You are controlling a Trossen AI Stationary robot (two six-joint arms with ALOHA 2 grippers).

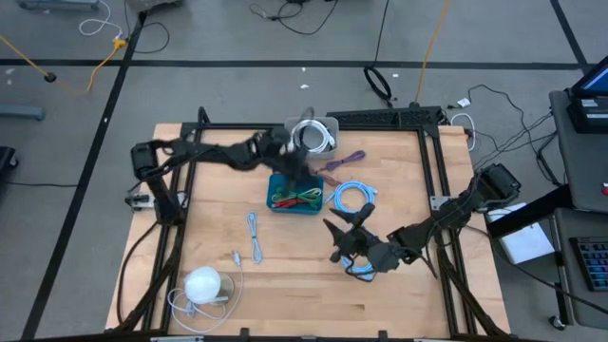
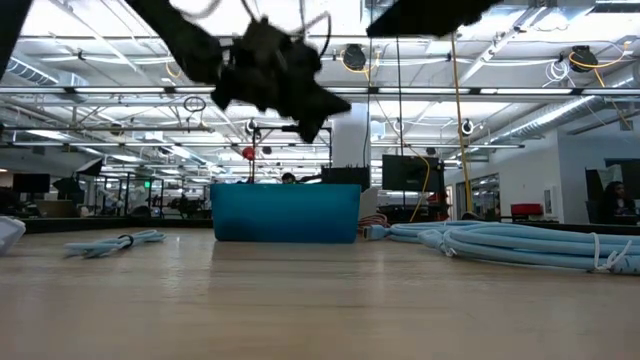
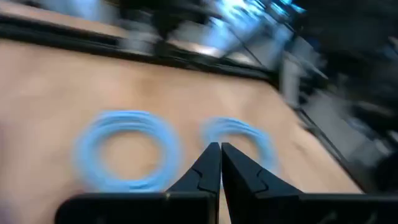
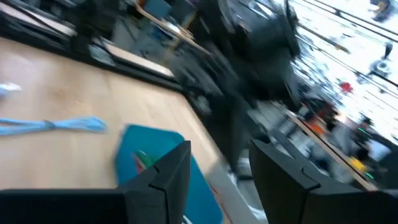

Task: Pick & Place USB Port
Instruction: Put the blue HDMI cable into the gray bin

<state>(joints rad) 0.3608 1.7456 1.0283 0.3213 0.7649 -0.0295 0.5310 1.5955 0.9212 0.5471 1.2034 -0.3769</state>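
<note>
On the tabletop (image 1: 190, 237), near its far edge, our left gripper (image 1: 290, 171) hovers closed, empty, above the bin (image 1: 294, 193); the right gripper (image 1: 344, 228) stands apart. We judge the USB light and rigid; grip its body.

We recorded one light wooden surface (image 1: 399, 161) in a black frame. Directly on it we counted: a blue bin (image 1: 294, 195) holding mixed cables, near the middle; a coiled light-blue cable (image 1: 352, 199) just beside the bin; a purple cable (image 1: 340, 161); a tied pale cable bundle (image 1: 254, 236); a white round object (image 1: 202, 284) with a white cord, at one corner.
</note>
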